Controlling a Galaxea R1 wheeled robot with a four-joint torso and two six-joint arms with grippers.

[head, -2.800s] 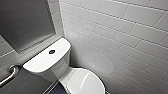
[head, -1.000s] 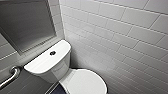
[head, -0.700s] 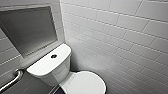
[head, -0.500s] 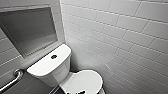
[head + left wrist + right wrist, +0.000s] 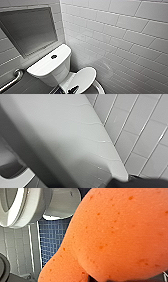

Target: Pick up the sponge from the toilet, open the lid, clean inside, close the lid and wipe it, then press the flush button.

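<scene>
Toilet (image 5: 50, 68) in lower left of head frame, tiled wall (image 5: 120, 37) on right. Flush button (image 5: 53, 56) dark on tank top. Lid (image 5: 83, 78) at lower centre, tilted up off seat rim. My left gripper (image 5: 72, 89) dark at lid's lower edge; cannot tell its grip. My right gripper (image 5: 100, 279) clenched on sponge (image 5: 120, 235), orange, close at wrist, above blue mosaic floor (image 5: 53, 238).

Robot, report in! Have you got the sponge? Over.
Right jaws shut on the sponge, held off the toilet. Left gripper at the lid edge. Flush button uncovered, nothing in the way. Over.
</scene>
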